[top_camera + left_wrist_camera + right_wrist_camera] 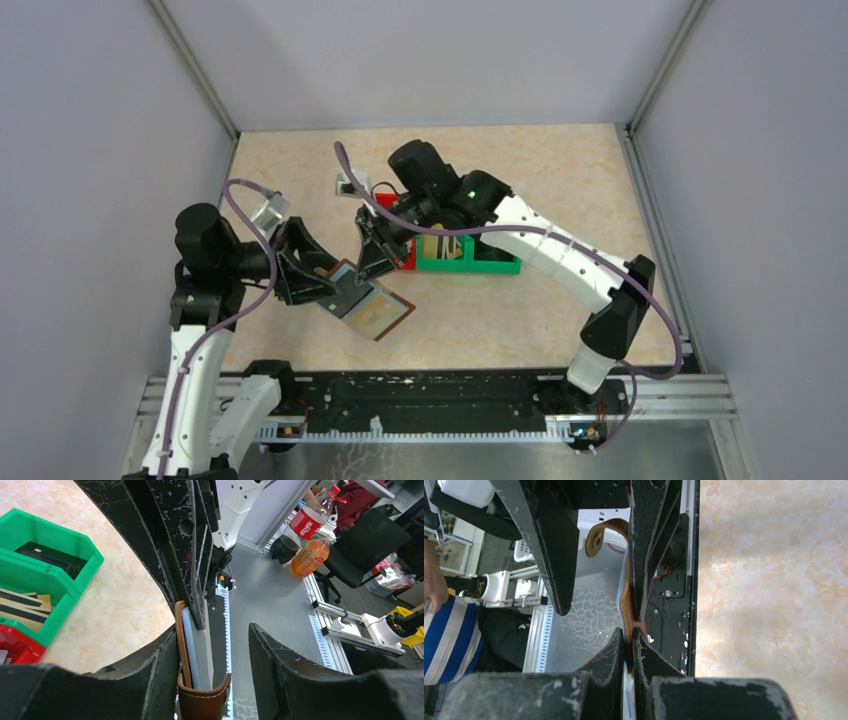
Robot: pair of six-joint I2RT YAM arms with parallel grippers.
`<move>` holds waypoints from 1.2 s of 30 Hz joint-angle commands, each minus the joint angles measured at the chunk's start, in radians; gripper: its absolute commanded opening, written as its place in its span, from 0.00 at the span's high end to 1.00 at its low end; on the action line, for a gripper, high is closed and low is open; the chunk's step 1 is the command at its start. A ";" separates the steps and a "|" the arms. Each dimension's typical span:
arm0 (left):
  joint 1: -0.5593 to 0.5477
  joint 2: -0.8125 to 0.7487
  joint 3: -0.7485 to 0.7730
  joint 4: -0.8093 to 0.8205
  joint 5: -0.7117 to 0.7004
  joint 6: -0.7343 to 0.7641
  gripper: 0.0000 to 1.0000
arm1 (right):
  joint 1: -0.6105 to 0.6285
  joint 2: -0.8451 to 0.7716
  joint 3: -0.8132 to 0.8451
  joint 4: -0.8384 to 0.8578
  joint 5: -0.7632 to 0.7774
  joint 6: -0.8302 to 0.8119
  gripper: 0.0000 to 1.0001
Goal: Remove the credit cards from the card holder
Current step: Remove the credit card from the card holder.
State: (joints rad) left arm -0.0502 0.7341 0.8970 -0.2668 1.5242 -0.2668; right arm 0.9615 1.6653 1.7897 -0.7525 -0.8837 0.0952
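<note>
The brown card holder point(372, 308) hangs open above the table between both grippers. My right gripper point(373, 264) is shut on its upper edge; in the right wrist view the jaws point(629, 632) pinch the brown leather point(626, 597). My left gripper point(318, 284) stands open around the holder's other end. In the left wrist view the holder point(202, 700) rests against the left finger point(145, 670), with a gap to the right finger point(290, 665). Its pale grey-blue lining point(191, 645) shows. Tan, dark-striped credit cards point(22, 607) lie in a green bin.
Two green bins point(495, 265) and a red bin point(407, 263) stand in a row behind the right gripper. In the left wrist view a further green bin point(75, 545) holds dark cards. A black rail point(440, 400) runs along the near edge. Walls enclose the table.
</note>
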 commanded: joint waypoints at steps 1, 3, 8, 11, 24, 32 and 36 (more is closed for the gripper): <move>0.000 -0.016 -0.007 -0.023 0.050 0.038 0.45 | 0.011 0.012 0.112 -0.042 -0.014 -0.042 1.00; 0.000 -0.015 -0.008 -0.056 0.050 0.070 0.48 | 0.011 0.019 0.137 -0.070 -0.011 -0.060 1.00; 0.000 -0.019 -0.015 -0.108 0.056 0.124 0.58 | 0.011 0.020 0.167 -0.123 0.000 -0.090 1.00; 0.000 -0.020 -0.015 -0.117 0.060 0.126 0.60 | 0.011 0.018 0.181 -0.145 0.007 -0.124 1.00; 0.000 -0.011 0.004 -0.114 0.089 0.102 0.86 | 0.010 0.022 0.198 -0.200 0.013 -0.176 1.00; 0.000 0.002 0.017 -0.103 0.111 0.051 0.82 | 0.006 0.007 0.179 -0.164 0.004 -0.179 1.00; 0.000 0.004 0.020 -0.102 0.094 0.048 0.93 | -0.006 -0.006 0.163 -0.110 0.047 -0.135 0.79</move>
State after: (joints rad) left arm -0.0502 0.7399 0.8864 -0.3824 1.5299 -0.2073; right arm 0.9672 1.6939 1.9335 -0.9379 -0.8753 -0.0589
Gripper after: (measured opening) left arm 0.131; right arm 0.099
